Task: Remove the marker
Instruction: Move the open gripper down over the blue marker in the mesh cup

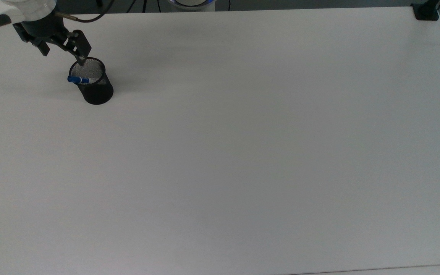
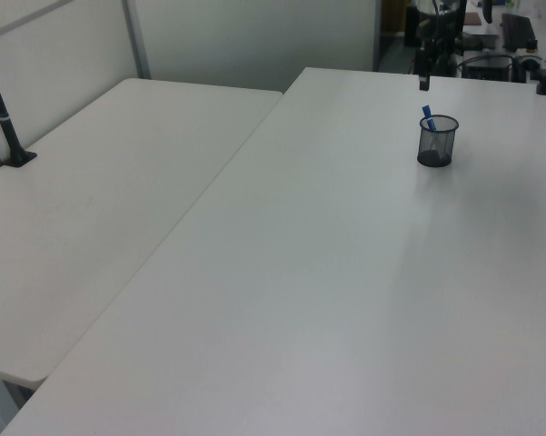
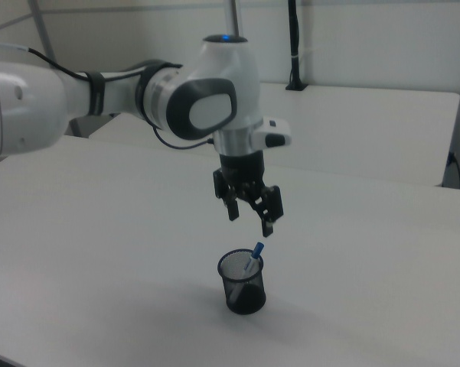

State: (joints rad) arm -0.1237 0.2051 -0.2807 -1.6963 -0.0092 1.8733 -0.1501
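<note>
Black two-finger gripper (image 3: 250, 216) hangs above black mesh cup (image 3: 243, 283), jaws spread. Slim white blue-capped marker (image 3: 252, 258) leans on the cup's rim; an off-centre descent may tip cup.

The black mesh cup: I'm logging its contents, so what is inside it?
The mesh cup holds one marker, leaning on the rim, blue cap poking out. Its lower end and the cup's bottom are screened by the mesh. The open gripper hangs above.
</note>
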